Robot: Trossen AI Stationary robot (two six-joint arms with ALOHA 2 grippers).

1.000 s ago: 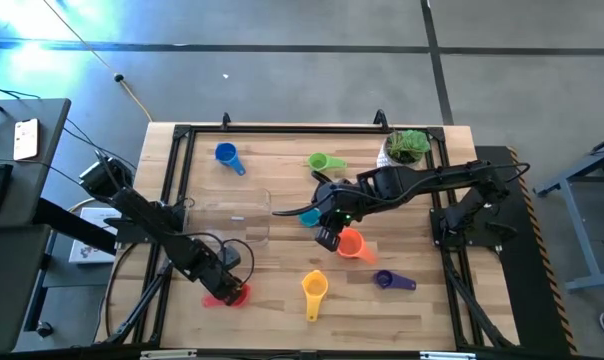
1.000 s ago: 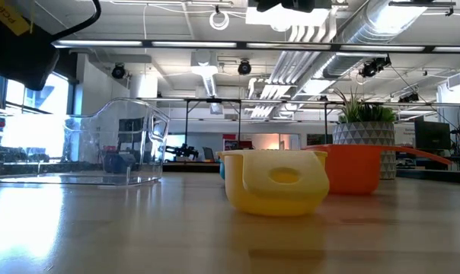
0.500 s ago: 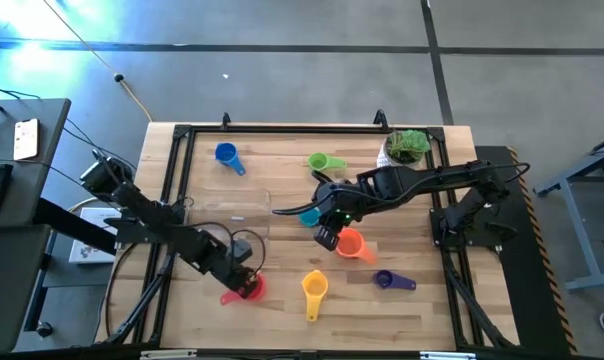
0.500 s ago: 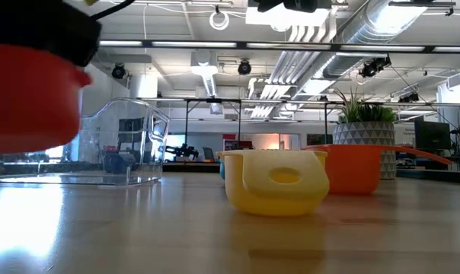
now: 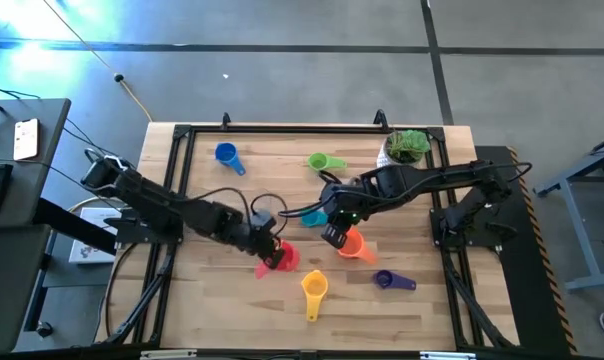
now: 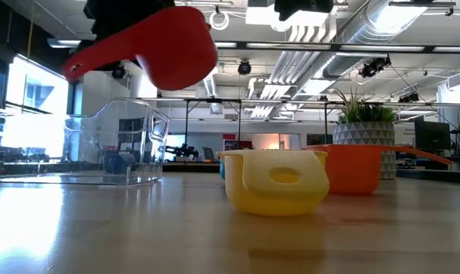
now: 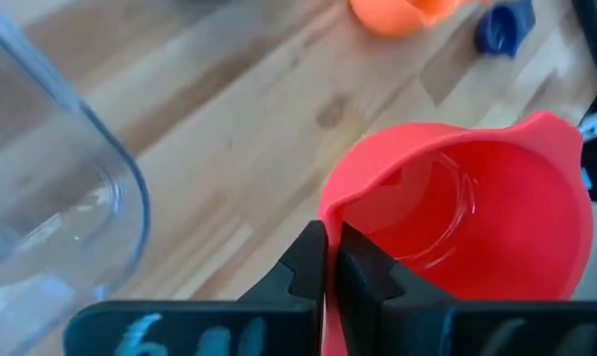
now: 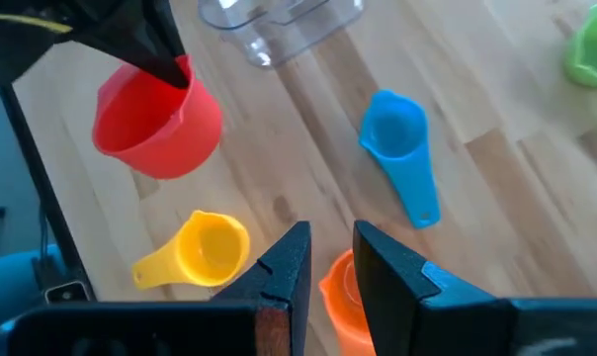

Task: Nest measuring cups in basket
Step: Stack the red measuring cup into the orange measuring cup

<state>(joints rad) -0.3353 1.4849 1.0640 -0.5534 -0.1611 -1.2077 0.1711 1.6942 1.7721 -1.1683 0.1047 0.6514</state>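
Note:
My left gripper is shut on the red measuring cup, which hangs in the air just right of the clear basket. My right gripper hovers over the orange cup, fingers slightly apart with nothing between them. The cyan cup lies beside it. The blue and green cups lie on the far side of the table. The yellow and purple cups lie on the near side. Each rests on the wood. My left gripper pinches the red cup's wall at the rim, one finger inside the bowl and one outside. The fingers slant down from the table's left. The cup is lifted clear and tilted, its handle sticking out lower than the bowl.
A white pot with a green plant stands at the far right corner. A black frame runs around the table's edge. The left arm's cable loops over the basket. Bare wood lies near the front left.
My left gripper has carried the red cup from the table's near left toward the middle and upward. The cup has gone from table height to hanging well clear of the wood, and now shows tilted with its handle low.

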